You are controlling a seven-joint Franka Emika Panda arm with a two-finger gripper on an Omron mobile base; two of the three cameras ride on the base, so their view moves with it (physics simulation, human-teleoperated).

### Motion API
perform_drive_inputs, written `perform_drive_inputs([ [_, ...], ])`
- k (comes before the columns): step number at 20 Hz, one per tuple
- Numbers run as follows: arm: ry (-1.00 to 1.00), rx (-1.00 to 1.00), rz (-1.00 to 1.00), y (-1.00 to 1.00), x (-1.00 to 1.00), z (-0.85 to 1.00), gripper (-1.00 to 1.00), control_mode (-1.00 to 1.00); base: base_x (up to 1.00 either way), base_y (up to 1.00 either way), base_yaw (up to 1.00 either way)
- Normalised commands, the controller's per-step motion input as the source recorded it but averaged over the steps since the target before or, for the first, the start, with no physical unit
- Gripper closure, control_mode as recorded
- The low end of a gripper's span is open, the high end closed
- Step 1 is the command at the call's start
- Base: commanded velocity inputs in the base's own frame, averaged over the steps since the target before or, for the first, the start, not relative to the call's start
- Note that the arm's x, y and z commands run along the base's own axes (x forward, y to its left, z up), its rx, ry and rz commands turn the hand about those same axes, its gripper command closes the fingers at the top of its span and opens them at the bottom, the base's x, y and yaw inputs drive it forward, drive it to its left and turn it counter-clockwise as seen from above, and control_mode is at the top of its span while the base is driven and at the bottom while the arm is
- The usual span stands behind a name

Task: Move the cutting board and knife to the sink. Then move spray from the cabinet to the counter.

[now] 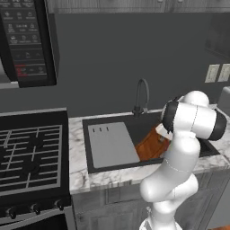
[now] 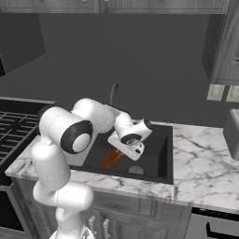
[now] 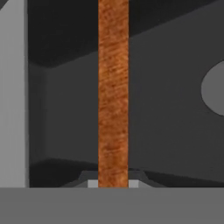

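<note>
Nearest the cameras, the white arm rises in front of the counter (image 2: 205, 154) and bends over the sink (image 1: 148, 128); in the left base view its elbow covers the right part of the basin. The gripper (image 2: 122, 148) hangs low over the sink in the right base view, its finger tips hard to make out against the dark basin. In the hand view the jaws are closed on the cutting board (image 3: 113, 92), which is seen edge-on as a narrow orange-brown strip running up from between the tips and cut off at the top of that view. The board's lower part reaches down into the basin, tilted; whether it touches the basin floor cannot be told. A round grey drain (image 2: 136, 170) lies on the basin floor near the front wall, partly cut off at the right edge of the hand view. A light grey panel (image 1: 112, 144) fills the basin's left part. Behind it stands the curved faucet (image 1: 143, 96). The black stove (image 1: 30, 152) lies left of the sink. A microwave (image 1: 28, 40) hangs above, cut off at the edge.
</note>
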Motion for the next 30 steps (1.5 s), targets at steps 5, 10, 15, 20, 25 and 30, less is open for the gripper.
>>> perform_drive_inputs([
  [5, 0.0, 0.0, -0.11, -0.04, 0.39, -0.54, 1.0, -1.0, 0.0, 0.0, 0.0],
  [10, 0.0, 0.0, -0.04, 0.0, 0.45, -0.48, 1.0, -1.0, 0.0, 0.0, 0.0],
  [15, 0.0, 0.0, 0.0, 0.0, 0.31, -0.48, 1.0, -1.0, 0.0, 0.0, 0.0],
  [20, 0.0, 0.0, 0.0, 0.0, 0.25, -0.42, 1.0, -1.0, 0.0, 0.0, 0.0],
  [25, 0.01, 0.0, 0.0, 0.0, 0.05, -0.14, 1.0, -1.0, 0.0, 0.0, 0.0],
  [30, 0.0, 0.0, 0.0, 0.0, 0.0, 0.0, 1.0, -1.0, 0.0, 0.0, 0.0],
])
